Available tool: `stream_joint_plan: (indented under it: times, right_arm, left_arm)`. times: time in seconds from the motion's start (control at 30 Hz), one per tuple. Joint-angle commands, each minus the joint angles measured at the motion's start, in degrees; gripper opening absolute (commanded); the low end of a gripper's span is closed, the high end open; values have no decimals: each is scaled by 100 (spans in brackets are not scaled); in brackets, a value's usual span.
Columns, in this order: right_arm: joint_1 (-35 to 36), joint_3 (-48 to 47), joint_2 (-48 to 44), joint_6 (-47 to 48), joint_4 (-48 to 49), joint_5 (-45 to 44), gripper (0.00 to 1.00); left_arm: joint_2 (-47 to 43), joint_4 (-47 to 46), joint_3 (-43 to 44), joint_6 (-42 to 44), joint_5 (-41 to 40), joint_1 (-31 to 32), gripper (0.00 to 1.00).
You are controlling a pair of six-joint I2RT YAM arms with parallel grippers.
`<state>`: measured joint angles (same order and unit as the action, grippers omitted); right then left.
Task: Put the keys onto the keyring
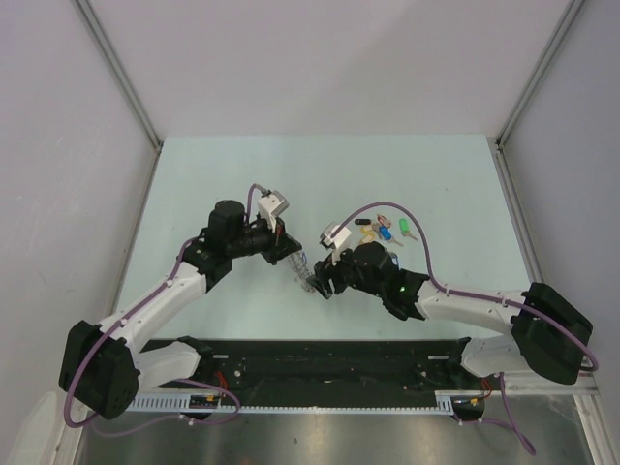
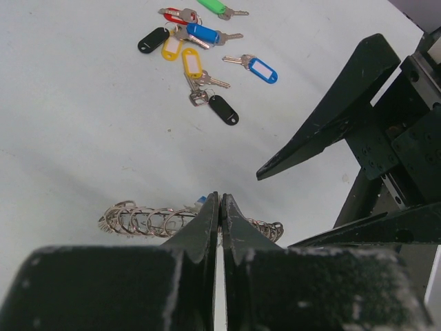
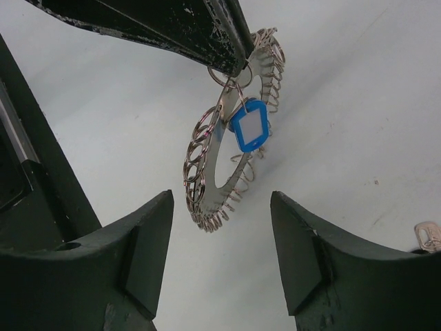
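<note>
The keyring (image 3: 207,186) is a flat metal ring edged with small wire loops. It hangs upright from my left gripper (image 2: 220,196), which is shut on its upper rim. It also shows edge-on in the left wrist view (image 2: 148,221) and in the top view (image 1: 308,281). A key with a blue tag (image 3: 249,125) hangs on it. My right gripper (image 3: 222,207) is open, its fingers either side of the ring's lower edge and not touching it. The other keys (image 2: 196,52) lie loose on the table in blue, green, yellow, black and red; the top view shows them too (image 1: 383,232).
The pale table (image 1: 194,194) is walled in by grey panels on three sides. The two grippers (image 1: 312,273) meet near its middle. The loose keys lie just behind the right arm. The metal head of a loose key shows at the right edge of the right wrist view.
</note>
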<state>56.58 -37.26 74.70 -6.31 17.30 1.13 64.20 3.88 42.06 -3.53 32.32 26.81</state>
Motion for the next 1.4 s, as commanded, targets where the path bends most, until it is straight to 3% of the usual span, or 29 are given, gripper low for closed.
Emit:
stream_joint_plan:
  times: [0.0,0.1,0.27,0.5,0.57,0.83,1.07,1.37]
  right_arm:
    - [38,-27,71,-108,344,-33,61]
    - [38,-36,54,-55,301,-25,55]
    - [29,-36,10,-55,309,-51,37]
    - [-15,-36,-157,-151,283,10,4]
    - [-59,-27,-192,-239,265,72,1]
    - [-261,-27,-315,-442,274,335,0]
    - [-428,-28,-482,-617,230,625,0]
    - [-692,-28,-728,-802,2,854,0]
  left_arm:
    - [-48,-362,65,-86,223,-53,5]
    - [-31,-362,74,-86,231,-53,4]
    - [-31,-362,65,-86,249,-62,5]
    - [-48,-370,56,-104,258,-53,5]
    - [-75,-362,48,-121,266,-62,5]
    - [-110,-476,48,-78,267,-53,11]
    - [-355,-212,83,106,56,-62,33]
    - [-1428,-309,-338,327,-375,35,49]
